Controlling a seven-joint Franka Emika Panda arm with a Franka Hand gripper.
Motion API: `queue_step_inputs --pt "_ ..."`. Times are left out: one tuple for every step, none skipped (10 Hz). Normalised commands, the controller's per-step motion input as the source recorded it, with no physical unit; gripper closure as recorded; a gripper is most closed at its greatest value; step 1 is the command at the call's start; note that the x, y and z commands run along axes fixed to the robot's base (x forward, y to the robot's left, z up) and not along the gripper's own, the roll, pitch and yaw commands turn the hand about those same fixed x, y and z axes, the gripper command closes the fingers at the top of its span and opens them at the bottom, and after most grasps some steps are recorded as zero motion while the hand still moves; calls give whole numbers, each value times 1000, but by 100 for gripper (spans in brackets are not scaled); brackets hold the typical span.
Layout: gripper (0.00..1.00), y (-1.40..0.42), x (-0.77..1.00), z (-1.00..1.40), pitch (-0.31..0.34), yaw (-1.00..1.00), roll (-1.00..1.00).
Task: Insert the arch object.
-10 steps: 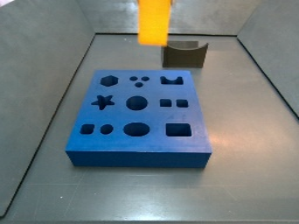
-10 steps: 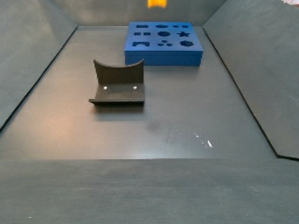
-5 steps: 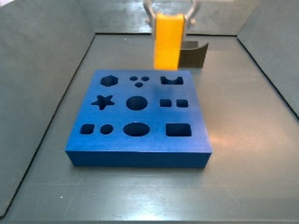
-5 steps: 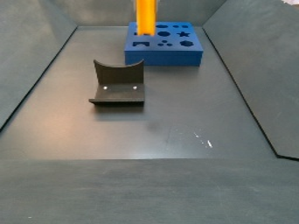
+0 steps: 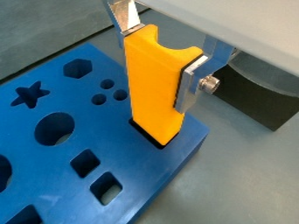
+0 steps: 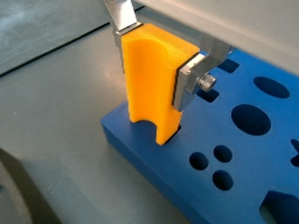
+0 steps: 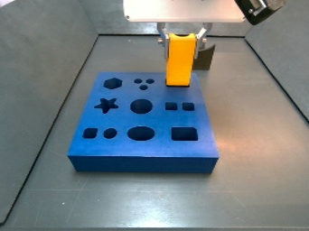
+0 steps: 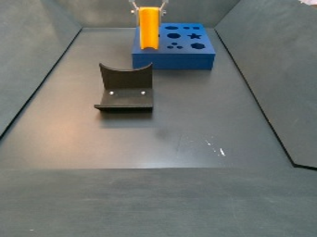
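Note:
The orange arch piece point(image 5: 158, 83) stands upright, clamped between the silver fingers point(image 5: 191, 83) of my gripper point(image 5: 160, 54). Its lower end sits in the arch-shaped hole at the far corner of the blue block point(image 5: 70, 149). It also shows in a wrist view point(image 6: 152, 83), with its notched end at the block's edge point(image 6: 163, 162). In both side views the piece point(image 7: 180, 59) point(image 8: 148, 26) stands on the block point(image 7: 145, 122) point(image 8: 173, 44) under the gripper point(image 7: 182, 33) point(image 8: 147, 7). The gripper is shut on the piece.
The blue block has several other shaped holes, among them a star point(image 7: 107, 105) and a circle point(image 7: 141, 106). The dark fixture point(image 8: 125, 88) stands on the grey floor, apart from the block; it shows behind the piece in a side view point(image 7: 207, 56). Grey walls surround the floor.
The gripper has come down with the orange arch piece; its lower end has gone from above the block into the arch hole at the block's far corner.

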Motion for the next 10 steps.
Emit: queue_step_inputs --pt "100 -206 54 -309 0 -131 77" --pt "100 -126 63 -394 0 -123 86" --pt "100 -60 20 -580 0 -60 106" --pt "100 -203 -31 -863 -90 66 214" --pt "100 -260 -46 -680 -101 600 261" --pt "100 -77 -71 -640 -106 820 274" --pt "100 -134 0 -666 -123 749 217" --pt "100 -46 -83 -329 -150 266 0" --pt "100 0 -6 -123 -111 0 -50" --pt "100 -34 0 0 -21 0 19"
